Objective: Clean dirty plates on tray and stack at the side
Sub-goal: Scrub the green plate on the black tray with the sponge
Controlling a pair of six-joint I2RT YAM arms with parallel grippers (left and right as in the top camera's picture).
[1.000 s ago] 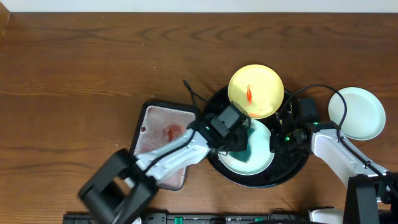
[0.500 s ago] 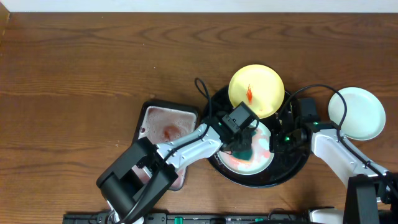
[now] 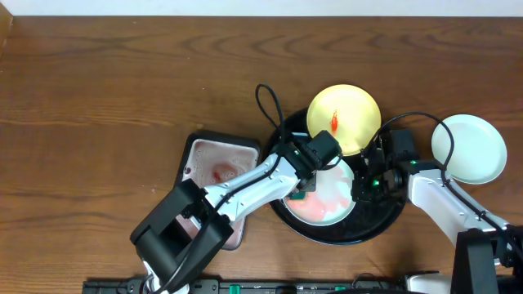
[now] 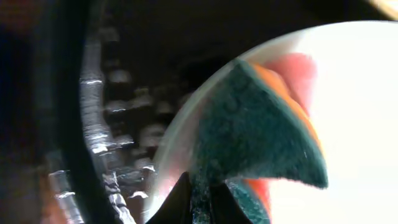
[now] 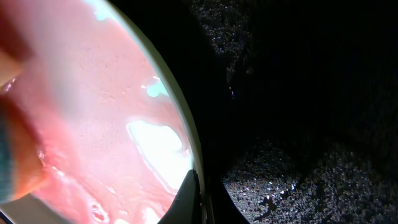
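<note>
While the left gripper [image 4: 198, 198] pinches the teal sponge [image 4: 261, 137] tight against the red-smeared plate [image 3: 327, 202], the right gripper [image 5: 194, 198] nips that plate's rim, its jaws nearly together. The plate lies in the black tray [image 3: 382, 227].

On the tabletop: three plates, namely a pale yellow plate [image 3: 344, 118], a clean white plate [image 3: 469, 148] and a pink-smeared plate [image 3: 323, 200]; one black tray [image 3: 359, 237]; one grey tray [image 3: 214, 167]; one teal sponge [image 4: 261, 130]; two robot arms, the left arm [image 3: 245, 192] and the right arm [image 3: 441, 200].
</note>
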